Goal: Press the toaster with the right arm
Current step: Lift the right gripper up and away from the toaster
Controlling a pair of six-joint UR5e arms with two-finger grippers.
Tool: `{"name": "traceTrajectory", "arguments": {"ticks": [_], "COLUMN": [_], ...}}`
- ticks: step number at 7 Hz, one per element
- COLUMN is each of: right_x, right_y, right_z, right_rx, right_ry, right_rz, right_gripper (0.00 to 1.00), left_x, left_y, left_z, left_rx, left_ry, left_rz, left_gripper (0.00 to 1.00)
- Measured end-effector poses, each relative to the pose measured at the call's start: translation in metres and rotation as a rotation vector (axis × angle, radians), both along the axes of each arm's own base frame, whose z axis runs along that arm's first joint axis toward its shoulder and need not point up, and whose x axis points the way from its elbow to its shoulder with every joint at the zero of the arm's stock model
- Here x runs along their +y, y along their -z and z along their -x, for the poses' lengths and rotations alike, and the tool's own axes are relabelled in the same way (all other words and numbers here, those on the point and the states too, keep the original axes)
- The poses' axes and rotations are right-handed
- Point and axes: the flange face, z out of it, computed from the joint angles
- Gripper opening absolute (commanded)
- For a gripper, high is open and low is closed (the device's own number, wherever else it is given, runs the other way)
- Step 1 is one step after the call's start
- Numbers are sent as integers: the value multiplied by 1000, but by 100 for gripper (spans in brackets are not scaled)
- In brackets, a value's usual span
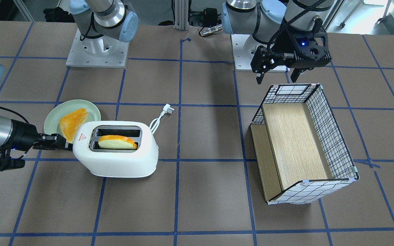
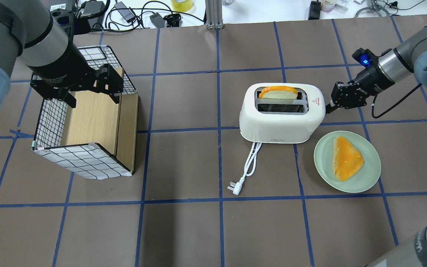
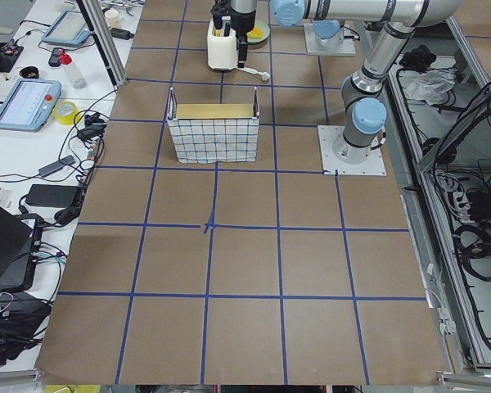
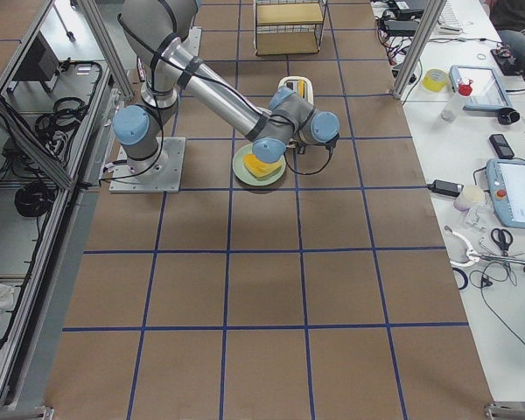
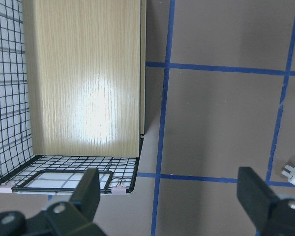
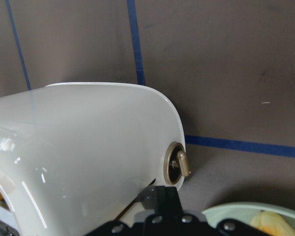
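The white two-slot toaster (image 1: 115, 160) (image 2: 280, 126) stands on the table with a slice of bread (image 1: 118, 141) in one slot. My right gripper (image 1: 63, 145) (image 2: 330, 107) is shut, with its tip against the toaster's end, by the red triangle sticker. The right wrist view shows the toaster's end (image 6: 88, 147), its small knob (image 6: 178, 164) and the shut fingertips (image 6: 164, 196) at the lever just below it. My left gripper (image 1: 275, 73) (image 2: 91, 89) (image 5: 169, 196) is open and empty, above the basket's edge.
A green plate (image 1: 51, 119) (image 2: 369, 174) with another bread piece (image 2: 347, 157) lies beside the toaster, close to the right gripper. The toaster's white cord and plug (image 1: 167, 109) (image 2: 235, 185) trail on the table. A wire basket (image 1: 330, 136) (image 2: 83, 159) with wooden boards stands under the left arm.
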Motion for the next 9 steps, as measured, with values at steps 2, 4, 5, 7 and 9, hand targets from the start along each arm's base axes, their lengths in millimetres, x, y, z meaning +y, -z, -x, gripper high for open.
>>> {"name": "traceTrajectory", "arguments": {"ticks": [2, 4, 5, 7, 9], "right_x": [7, 18, 22, 33, 47], "right_y": [-34, -82, -108, -164, -213], "right_z": [1, 3, 6, 9, 3], "right_rx": [88, 203, 267, 393, 465], "right_ry": [45, 61, 57, 47, 33], "right_rz": [-6, 23, 50, 114, 137], "right_gripper": [15, 53, 93, 100, 100], "left_x": [0, 0, 0, 0, 0], "left_y": [0, 0, 0, 0, 0], "left_z": [0, 0, 0, 0, 0], "left_rx": [0, 0, 1, 1, 1], "left_ry": [0, 0, 0, 0, 0], "left_rz": [0, 0, 0, 0, 1], "left_gripper": [100, 100, 100, 100, 100]}}
